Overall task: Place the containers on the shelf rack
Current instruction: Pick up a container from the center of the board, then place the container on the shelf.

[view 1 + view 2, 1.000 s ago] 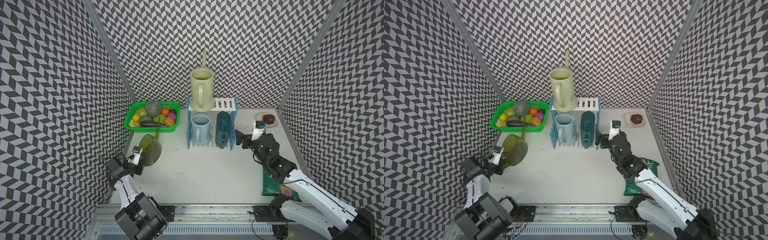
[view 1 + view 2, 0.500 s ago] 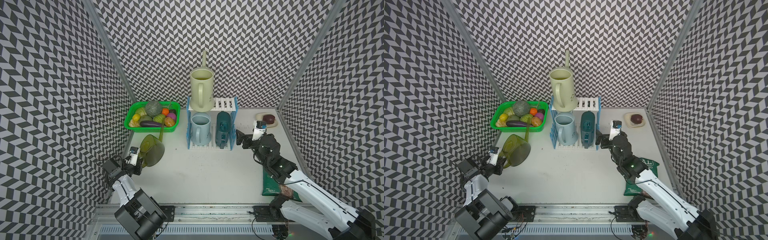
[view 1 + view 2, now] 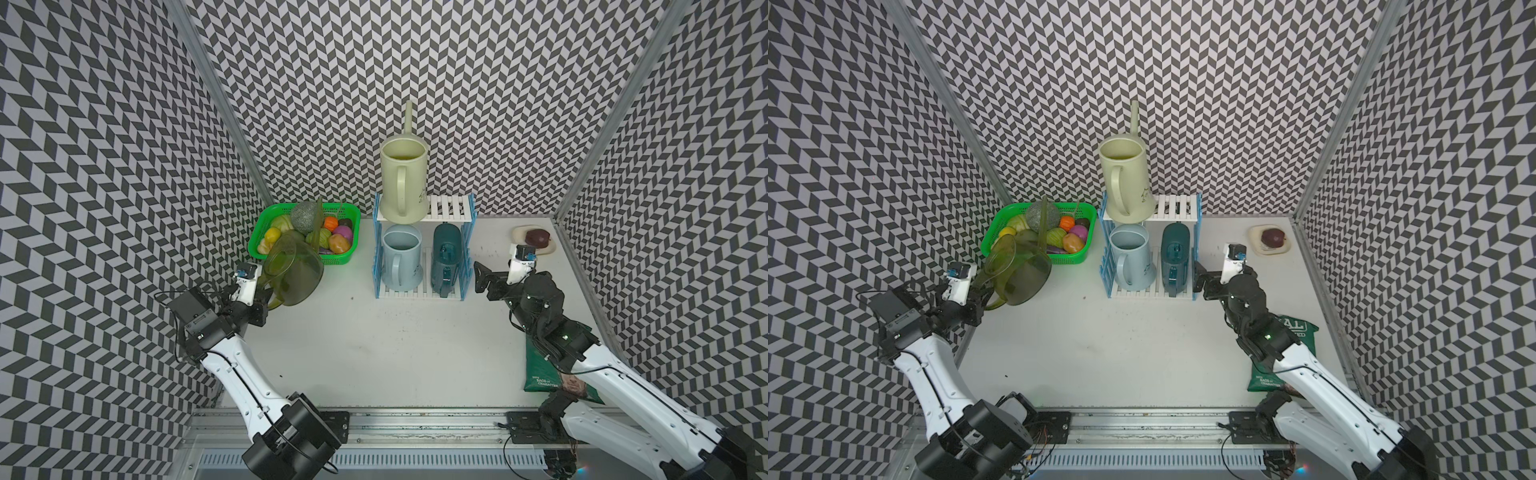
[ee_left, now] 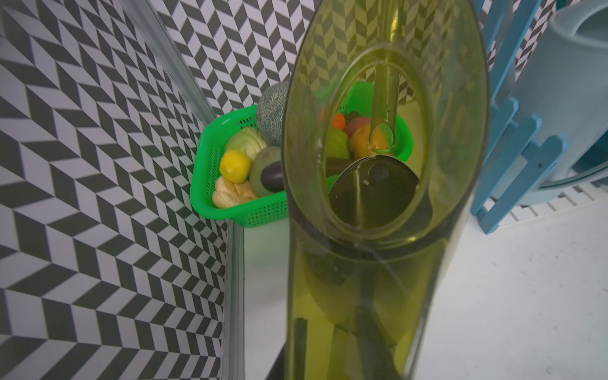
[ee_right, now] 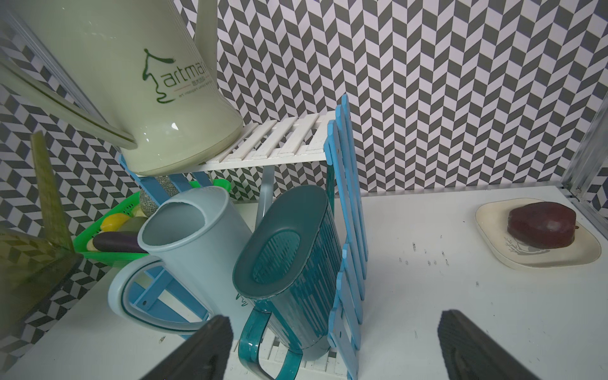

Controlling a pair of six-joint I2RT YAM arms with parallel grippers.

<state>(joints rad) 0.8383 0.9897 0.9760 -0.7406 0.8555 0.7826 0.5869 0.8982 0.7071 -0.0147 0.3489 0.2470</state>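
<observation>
olive jug (image 3: 296,272) aloft by the basket (image 3: 338,258), handle clamped in left gripper (image 3: 263,296)
right gripper (image 3: 484,283) gapes empty beside the shelf rack (image 3: 451,206); free spot (upper shelf, beside cream jug (image 3: 403,183)) looks tight, so the tilted jug may knock that one off.

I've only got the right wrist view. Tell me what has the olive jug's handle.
Observer: The left tool is shut on the loop handle of the olive-green jug, which is tilted in front of the green basket.
Operator: Now name whatever lies under my right arm.
Observer: A dark green bag lies flat on the table beneath the right arm, near the front edge.
</observation>
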